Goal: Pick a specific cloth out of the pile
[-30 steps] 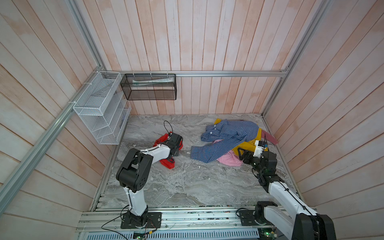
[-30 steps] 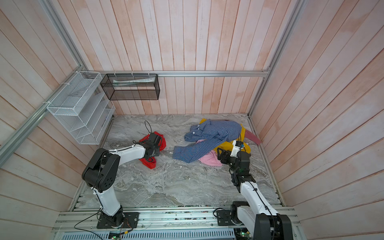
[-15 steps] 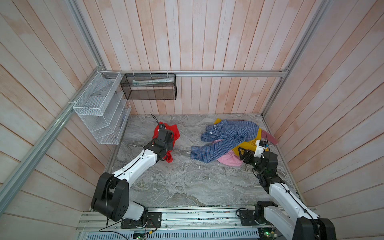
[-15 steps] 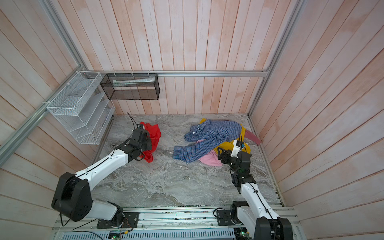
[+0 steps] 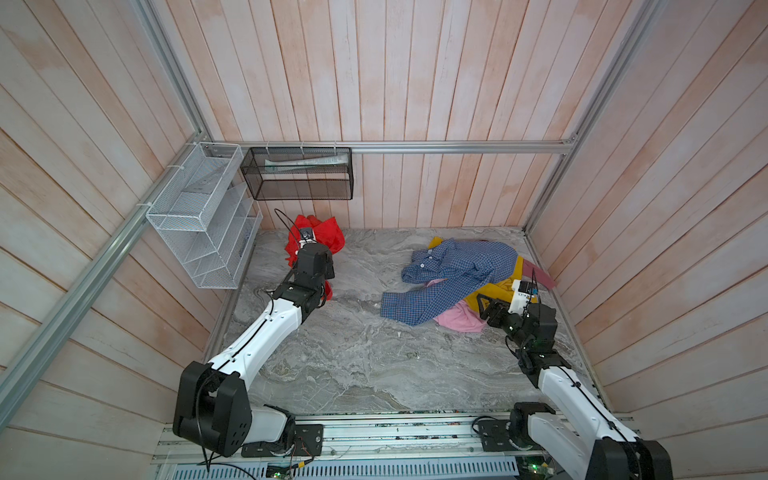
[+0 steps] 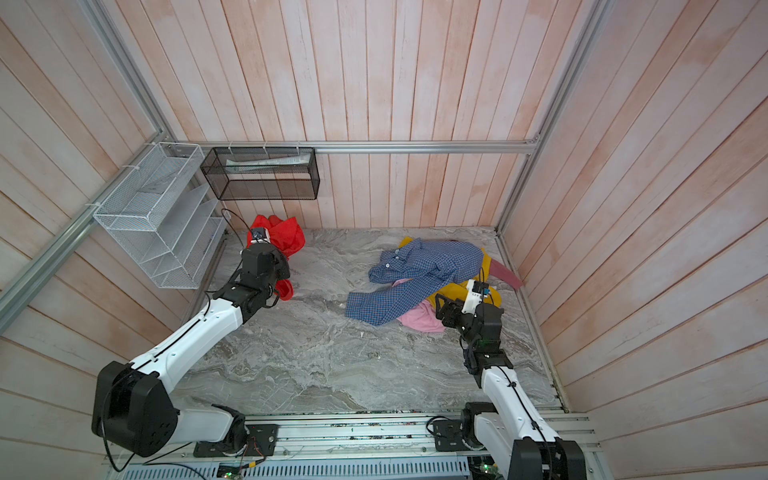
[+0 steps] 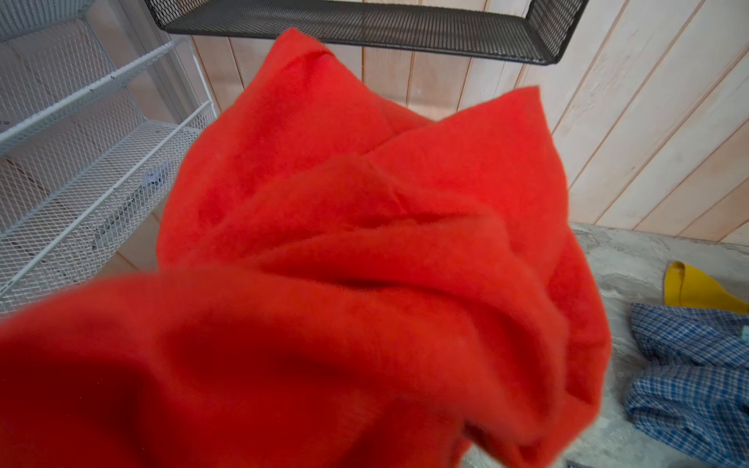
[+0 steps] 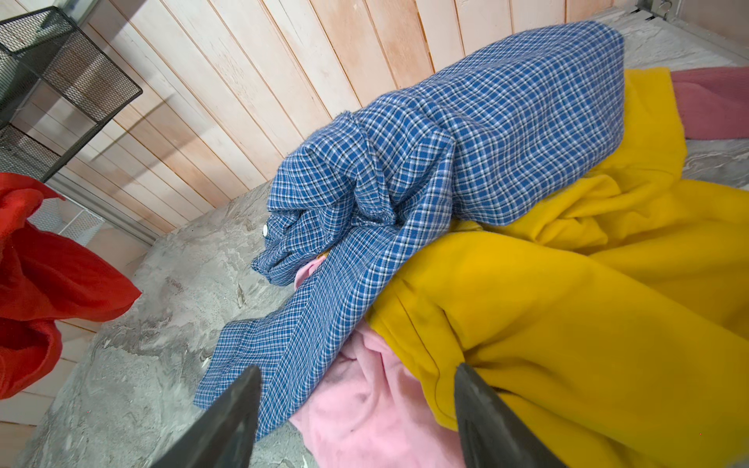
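Removal step: left fingers, hidden by fabric, grip the cloth point(image 5: 330, 237) raised well apart from the pile point(image 5: 461, 266), right fingers point(image 8: 227, 421) open at the pile's edge; next move likely requires release clear of the pile
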Available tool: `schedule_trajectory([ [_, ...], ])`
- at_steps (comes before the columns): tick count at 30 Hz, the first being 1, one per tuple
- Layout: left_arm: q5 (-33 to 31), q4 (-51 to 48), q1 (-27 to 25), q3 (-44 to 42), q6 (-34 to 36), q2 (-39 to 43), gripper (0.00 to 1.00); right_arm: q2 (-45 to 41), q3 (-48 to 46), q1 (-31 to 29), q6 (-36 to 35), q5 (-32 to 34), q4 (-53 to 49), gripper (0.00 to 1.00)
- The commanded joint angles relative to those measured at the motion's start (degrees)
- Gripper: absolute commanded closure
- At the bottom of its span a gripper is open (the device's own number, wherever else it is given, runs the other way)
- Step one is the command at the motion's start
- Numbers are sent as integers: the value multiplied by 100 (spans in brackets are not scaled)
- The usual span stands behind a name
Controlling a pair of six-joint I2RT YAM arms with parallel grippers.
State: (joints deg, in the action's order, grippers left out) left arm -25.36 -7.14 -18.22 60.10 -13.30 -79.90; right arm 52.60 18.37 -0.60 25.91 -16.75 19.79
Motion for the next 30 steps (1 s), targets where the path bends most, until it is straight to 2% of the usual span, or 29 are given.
schedule_trajectory([
  [1,-33,678,175,191,115,-322,100,-103,173,34,-102,-21,-97,25],
  [7,-377,497,475,377,-188,-1032,100,-182,140,25,-94,23,-132,24],
  [15,266,-488,641,758,-559,-2194,100,-181,158,33,-174,93,-193,24],
  [23,551,-952,674,667,-793,-2685,99,-185,167,34,-306,216,-283,24],
  [25,662,-1038,675,753,-759,-2746,91,-166,181,40,-300,216,-257,24],
  [28,840,-983,679,749,-743,-2761,68,-123,193,35,-279,218,-248,24],
  [30,918,-983,674,743,-783,-2768,57,-126,201,39,-263,224,-248,24],
])
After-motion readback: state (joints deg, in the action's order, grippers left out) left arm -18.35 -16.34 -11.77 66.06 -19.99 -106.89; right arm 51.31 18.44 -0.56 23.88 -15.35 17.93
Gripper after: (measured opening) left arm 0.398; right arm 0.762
